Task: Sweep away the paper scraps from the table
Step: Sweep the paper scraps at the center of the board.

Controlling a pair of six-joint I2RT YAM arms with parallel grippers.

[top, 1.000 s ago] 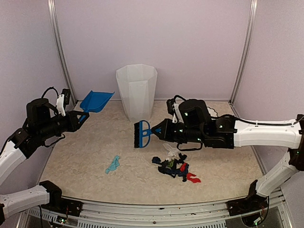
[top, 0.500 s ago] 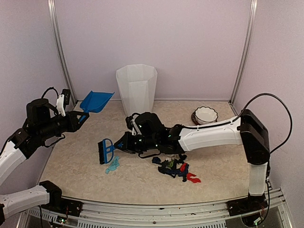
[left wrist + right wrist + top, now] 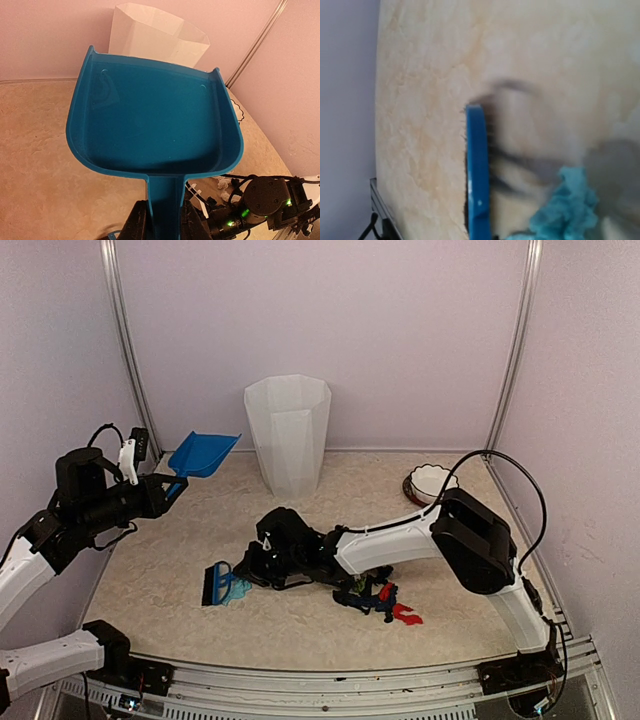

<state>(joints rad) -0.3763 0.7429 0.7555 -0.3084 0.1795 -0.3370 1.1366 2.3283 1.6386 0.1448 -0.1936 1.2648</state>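
My right gripper (image 3: 249, 569) is shut on the handle of a blue brush (image 3: 215, 583), low over the table (image 3: 150, 585) at centre left. Its bristles stand against the left side of a lone teal paper scrap (image 3: 238, 590). The right wrist view is blurred; it shows the brush head (image 3: 477, 175) and the teal scrap (image 3: 567, 210), not my fingers. A pile of black, red, green and white paper scraps (image 3: 375, 595) lies to the right. My left gripper (image 3: 168, 486) is shut on the handle of the blue dustpan (image 3: 203, 452), held in the air at far left; its tray (image 3: 155, 120) holds nothing.
A tall white bin (image 3: 288, 433) stands at the back centre, seen behind the dustpan as the bin (image 3: 155, 35). A white scalloped bowl (image 3: 430, 482) sits at the back right. The right arm (image 3: 400, 540) stretches across the middle of the table above the pile.
The right arm has swung the brush left and toward the near edge, from in front of the bin down to the teal scrap. The left arm and dustpan have not moved.
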